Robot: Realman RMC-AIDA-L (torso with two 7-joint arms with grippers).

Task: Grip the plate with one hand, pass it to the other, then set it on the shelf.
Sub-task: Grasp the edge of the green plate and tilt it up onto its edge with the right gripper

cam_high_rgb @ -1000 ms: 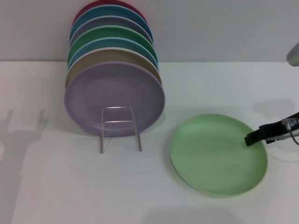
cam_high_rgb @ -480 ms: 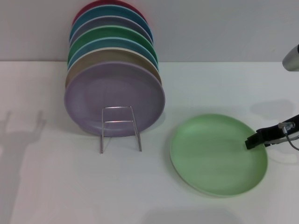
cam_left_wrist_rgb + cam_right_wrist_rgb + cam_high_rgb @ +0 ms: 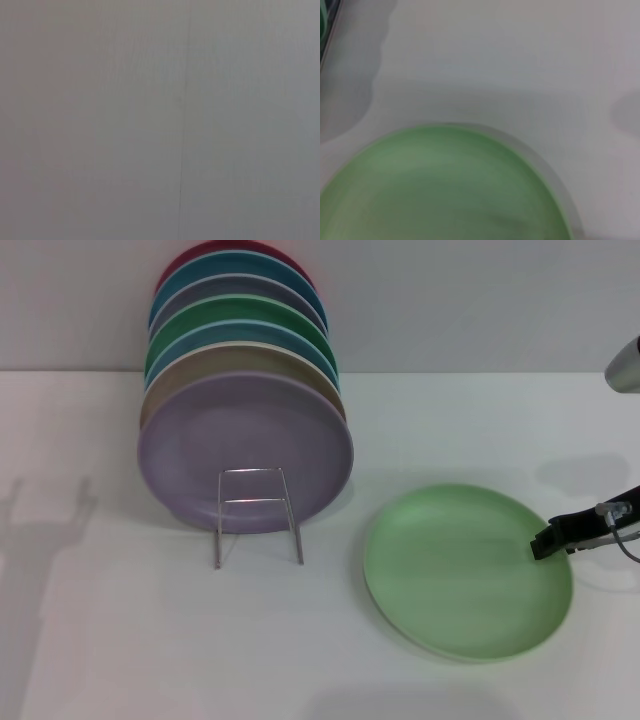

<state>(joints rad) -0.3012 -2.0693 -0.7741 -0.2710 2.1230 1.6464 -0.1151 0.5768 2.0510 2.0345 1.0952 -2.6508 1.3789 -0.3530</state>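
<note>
The pale mint-green plate (image 3: 465,570) lies flat on the white table, right of the middle. It also fills the lower part of the right wrist view (image 3: 445,190). My right gripper (image 3: 560,536) reaches in from the right edge of the head view, with its black tip over the plate's right rim. The wire shelf (image 3: 257,512) stands left of the plate with its front loop bare. My left gripper is out of view; its wrist view shows only a plain grey surface.
Several plates stand upright in the shelf behind the front loop: a lavender plate (image 3: 245,445) in front, then tan, blue, dark green and red ones. A grey wall (image 3: 450,300) runs behind the table.
My right gripper has come down a little and partly closed, staying at the plate's right rim. The plate has not moved.
</note>
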